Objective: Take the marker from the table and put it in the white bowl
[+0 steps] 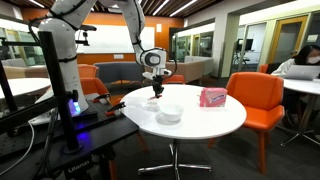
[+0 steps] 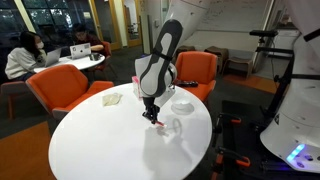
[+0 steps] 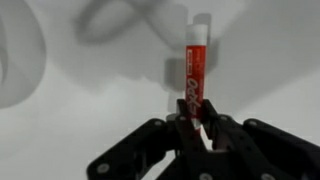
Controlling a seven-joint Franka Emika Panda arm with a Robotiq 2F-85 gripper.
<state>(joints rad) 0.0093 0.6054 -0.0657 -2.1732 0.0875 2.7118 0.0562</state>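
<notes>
The small thin red stick-like marker (image 3: 195, 70) is pinched near its middle between the two black fingers of the claw (image 3: 198, 128), which are closed on it. In the wrist view the rest of its barrel points straight out from the fingertips. In both exterior views it is held roughly level under the claw (image 1: 154, 92) (image 2: 151, 113), close over the table. Whether its tip touches the top I cannot tell.

It looks light, stiff and smooth, a round plastic barrel that could swivel or slip in so short a grip. As it is, slow carrying and a low release seem wise, since it may roll or bounce.

The small shallow round white bowl (image 1: 170, 113) sits near, just to the right of the claw and nearer the camera in an exterior view; from the opposite side it (image 2: 182, 102) lies to the right and farther off. A pink rectangular packet (image 1: 212, 97) (image 2: 112, 98) lies well apart from the marker. The bowl and packet rest on the large round white-topped table (image 1: 215, 122) (image 2: 90, 140).
</notes>
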